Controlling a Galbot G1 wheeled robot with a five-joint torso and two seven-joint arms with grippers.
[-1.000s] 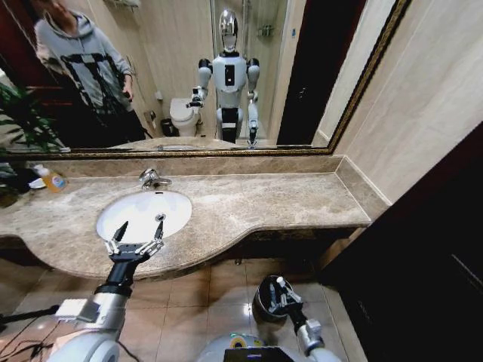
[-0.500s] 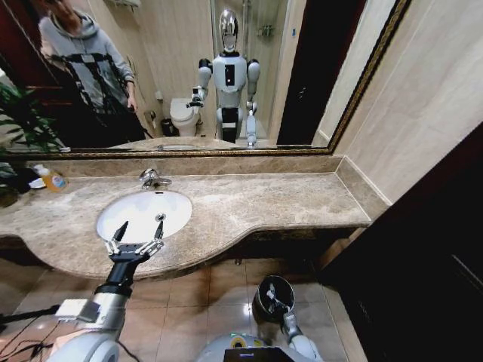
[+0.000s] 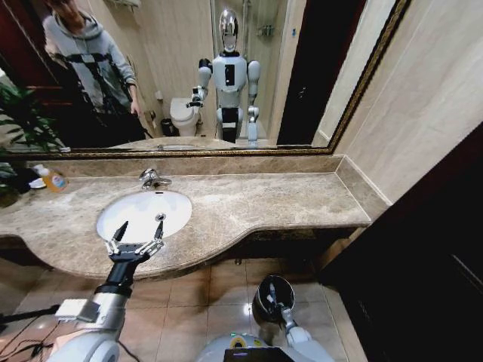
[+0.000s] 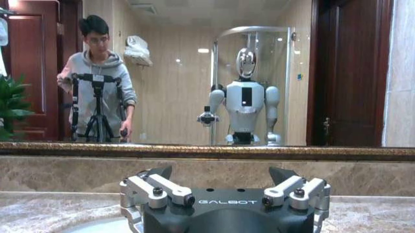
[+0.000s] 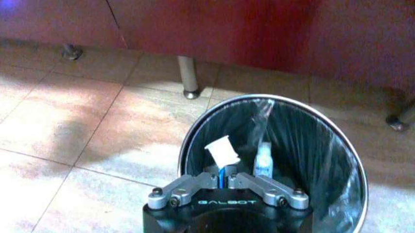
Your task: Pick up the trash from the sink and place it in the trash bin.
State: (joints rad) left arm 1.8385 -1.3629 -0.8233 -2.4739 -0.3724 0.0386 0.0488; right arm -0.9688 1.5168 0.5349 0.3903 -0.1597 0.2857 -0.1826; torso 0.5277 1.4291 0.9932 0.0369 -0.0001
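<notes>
The right wrist view looks into the trash bin: glossy black liner, shiny metal rim, a small clear bottle lying inside. The right gripper hangs over it, clenched on a white-capped tube. From the head view, the left gripper hovers spread at the smooth white oval sink, set in a beige marble counter

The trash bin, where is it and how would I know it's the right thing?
Look below the long marble counter to the tiled floor. The trash bin stands there by the right gripper: a small round dark pail with a shiny metal rim, unlike the wide white sink above.
</notes>
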